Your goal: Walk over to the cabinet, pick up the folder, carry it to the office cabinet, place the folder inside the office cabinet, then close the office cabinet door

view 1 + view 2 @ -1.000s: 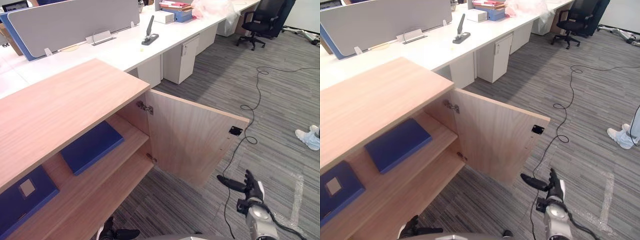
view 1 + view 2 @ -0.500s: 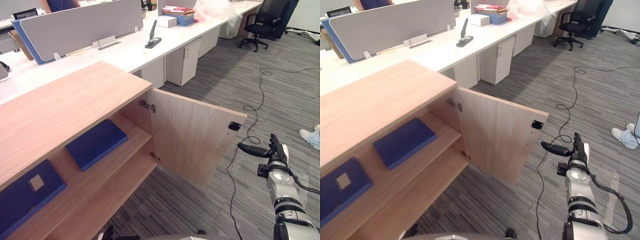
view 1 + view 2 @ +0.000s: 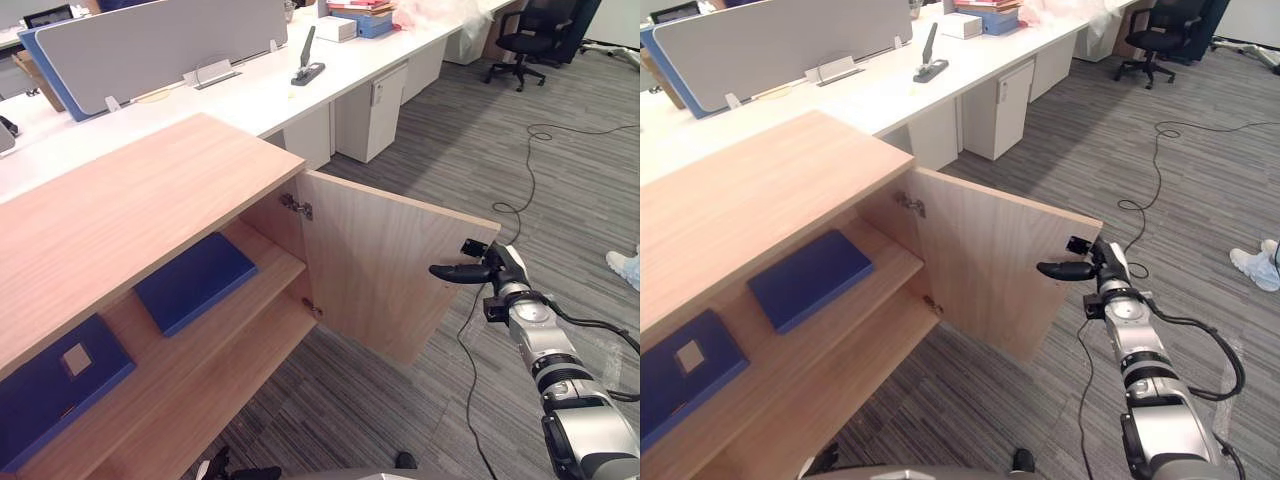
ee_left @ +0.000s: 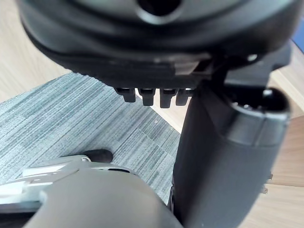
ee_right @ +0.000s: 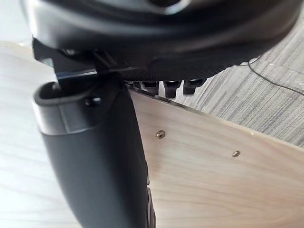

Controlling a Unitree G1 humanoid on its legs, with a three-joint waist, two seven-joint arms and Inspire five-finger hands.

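Observation:
The wooden office cabinet (image 3: 130, 190) stands open, its door (image 3: 385, 270) swung out towards me. A blue folder (image 3: 195, 283) lies flat on the upper shelf. A second blue folder (image 3: 55, 385) with a label lies further left. My right hand (image 3: 492, 272) is at the door's free edge beside a small black latch plate (image 3: 472, 247). It is open, and its thumb (image 5: 95, 156) reaches across the door's inner face (image 5: 204, 180). Contact with the door is unclear. My left hand (image 3: 238, 471) hangs low by the bottom shelf, open and holding nothing.
White desks with a grey partition (image 3: 160, 45) run behind the cabinet, carrying a black hole punch (image 3: 305, 60) and stacked boxes (image 3: 350, 18). A white drawer unit (image 3: 370, 110) stands under the desk. A black office chair (image 3: 530, 35) is far right. A person's shoe (image 3: 625, 268) rests on the grey carpet.
My right hand has risen from near the floor and moved left to the door's free edge. The view has shifted slightly. The folders and door stay put.

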